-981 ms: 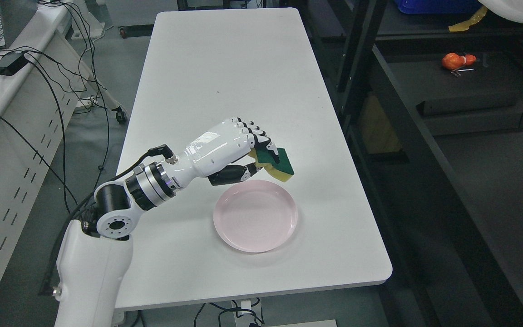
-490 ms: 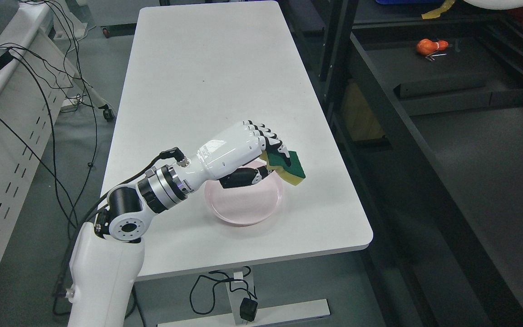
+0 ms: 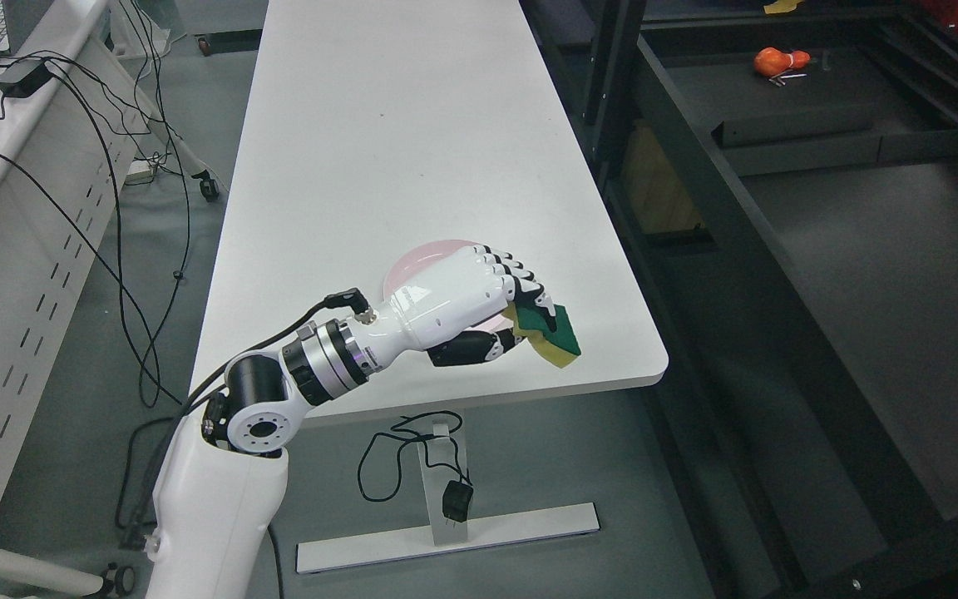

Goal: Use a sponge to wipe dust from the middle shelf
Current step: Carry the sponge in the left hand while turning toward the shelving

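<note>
The dark shelf unit fills the right side and the long white worktop runs up the middle, with the left arm coming in from the lower left. Looks like the carry stage: the sponge is picked up but no wiping has started, since it's well apart from the shelf boards. Next move probably calls for swinging the arm right, over the worktop's edge, and laying the sponge flat on the middle shelf, though which board counts as the middle one is hard to tell from here. The forearm angles up and to the right, wrist roughly level, knuckles on top. The left robot hand is curled, pinching the green-and-yellow sponge between fingers and thumb, above the worktop's near right corner. A pink plate peeks out behind the hand.
</note>
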{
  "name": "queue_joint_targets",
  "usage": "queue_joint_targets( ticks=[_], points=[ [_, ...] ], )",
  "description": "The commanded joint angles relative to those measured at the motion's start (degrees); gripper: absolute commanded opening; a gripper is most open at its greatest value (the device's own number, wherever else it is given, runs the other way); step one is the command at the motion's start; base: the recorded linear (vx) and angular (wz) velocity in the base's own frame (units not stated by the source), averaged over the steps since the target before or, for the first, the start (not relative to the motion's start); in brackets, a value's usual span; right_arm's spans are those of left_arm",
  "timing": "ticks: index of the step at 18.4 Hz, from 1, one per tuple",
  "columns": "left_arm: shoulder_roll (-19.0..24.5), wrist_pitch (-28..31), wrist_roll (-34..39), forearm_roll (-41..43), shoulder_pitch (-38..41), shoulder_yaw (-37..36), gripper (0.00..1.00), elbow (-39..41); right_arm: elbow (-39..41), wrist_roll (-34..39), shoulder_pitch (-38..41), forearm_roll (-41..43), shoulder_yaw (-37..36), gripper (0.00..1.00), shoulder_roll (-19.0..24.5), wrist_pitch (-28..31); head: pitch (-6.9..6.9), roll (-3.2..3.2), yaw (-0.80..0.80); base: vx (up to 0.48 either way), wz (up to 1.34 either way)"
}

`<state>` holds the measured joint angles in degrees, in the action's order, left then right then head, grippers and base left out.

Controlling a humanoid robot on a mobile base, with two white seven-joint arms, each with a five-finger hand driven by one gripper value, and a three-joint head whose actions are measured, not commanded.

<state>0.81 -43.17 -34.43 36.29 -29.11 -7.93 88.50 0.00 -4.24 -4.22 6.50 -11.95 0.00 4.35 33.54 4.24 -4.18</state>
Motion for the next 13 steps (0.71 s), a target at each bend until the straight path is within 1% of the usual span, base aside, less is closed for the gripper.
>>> queue_joint_targets(
  ticks=[1,6,13],
  points=[
    [0.19,0.01,-0.11,2.29,-0.24,-5.43,0.01,-2.19,1.00,0.02,0.00,0.00,-0.01,1.00,-1.00,0.04,0.00,0.00,0.00,-0.225,-0.04],
    [0.19,0.71,-0.11,2.38,-0.60,-6.48,0.01,-2.98,1.00,0.02,0.00,0.00,-0.01,1.00,-1.00,0.04,0.00,0.00,0.00,-0.249,-0.29],
    [0.19,0.80,-0.02,2.11,-0.69,-7.01,0.01,-3.42,1.00,0.02,0.00,0.00,0.08,1.00,-1.00,0.04,0.00,0.00,0.00,-0.241,-0.64]
  ],
)
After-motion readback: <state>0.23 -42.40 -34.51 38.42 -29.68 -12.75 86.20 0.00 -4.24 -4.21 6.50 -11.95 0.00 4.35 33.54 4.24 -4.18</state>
